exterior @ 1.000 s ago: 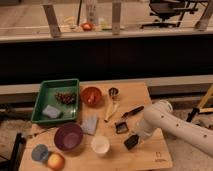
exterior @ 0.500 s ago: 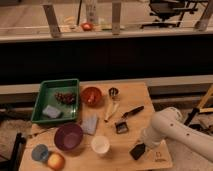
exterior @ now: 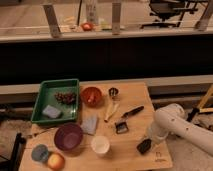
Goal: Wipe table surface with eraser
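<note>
The light brown wooden table surface fills the middle of the camera view. My white arm reaches in from the right, and my gripper is low over the table's front right corner. It is shut on the eraser, a small flat black block that lies tilted on the wood under the arm's end. The arm hides most of the gripper.
A small black object and a black-handled utensil lie left of the gripper. Further left are a white cup, grey-blue sponge, purple bowl, red bowl and green bin. The table's edge is close.
My gripper has slid the eraser from near the small black object toward the front right corner. The other things have not moved.
</note>
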Robot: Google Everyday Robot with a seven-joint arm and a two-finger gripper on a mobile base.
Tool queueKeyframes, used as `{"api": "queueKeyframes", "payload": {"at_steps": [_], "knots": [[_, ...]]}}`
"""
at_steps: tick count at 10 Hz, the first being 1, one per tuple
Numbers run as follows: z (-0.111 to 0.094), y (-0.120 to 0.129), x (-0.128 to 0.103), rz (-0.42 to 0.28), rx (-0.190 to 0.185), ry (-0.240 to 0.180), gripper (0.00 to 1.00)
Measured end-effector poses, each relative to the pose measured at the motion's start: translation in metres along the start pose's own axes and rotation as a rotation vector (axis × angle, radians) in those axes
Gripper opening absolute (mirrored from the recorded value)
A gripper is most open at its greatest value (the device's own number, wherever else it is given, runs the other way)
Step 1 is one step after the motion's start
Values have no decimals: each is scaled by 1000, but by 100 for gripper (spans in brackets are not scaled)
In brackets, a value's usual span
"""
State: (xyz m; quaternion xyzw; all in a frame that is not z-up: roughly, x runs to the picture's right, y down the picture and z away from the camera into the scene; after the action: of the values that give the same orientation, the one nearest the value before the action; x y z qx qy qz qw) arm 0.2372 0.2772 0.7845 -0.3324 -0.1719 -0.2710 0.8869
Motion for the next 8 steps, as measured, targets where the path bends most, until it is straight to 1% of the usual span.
{"api": "queueKeyframes", "payload": {"at_steps": [1,3,4,5,7,8], "knots": [[-1,-10,3,-1,4,9,0],[-5,-24,-7,-25,22,11,0],[-7,-33,-17,-49,34,6,0],[-9,-43,-34,-90,44,-6,0],[-7,-49,-61,-162,49,-27,0],[-5,-47,-74,-190,46,-37,0]]}}
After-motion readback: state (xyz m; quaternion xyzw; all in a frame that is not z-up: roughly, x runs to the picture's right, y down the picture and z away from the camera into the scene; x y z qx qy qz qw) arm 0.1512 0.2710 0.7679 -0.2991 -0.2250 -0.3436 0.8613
